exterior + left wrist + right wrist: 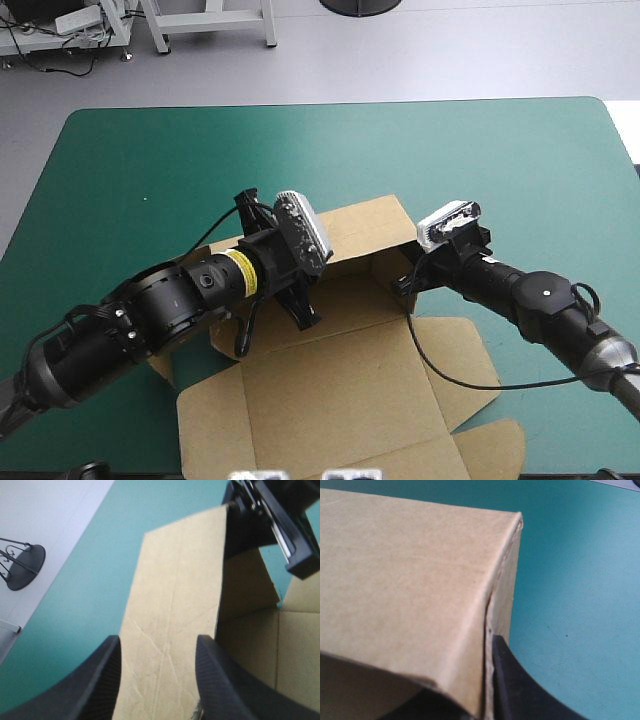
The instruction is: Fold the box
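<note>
Box (330, 390): brown, far wall stood raised on teal-green tabletop (130, 170)
Left gripper (157, 641): jaws wide, nothing between them
Right gripper (405, 282): jaws pinched the wall's corner

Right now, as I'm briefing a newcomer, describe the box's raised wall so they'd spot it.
On the teal-green cover lies the brown box. Its far wall stands raised between the left gripper and right gripper, while the near flaps lie flat.

blocked: raised wall of box (365, 228) (mid-table) | free: far teal-green cover (150, 150)
</note>
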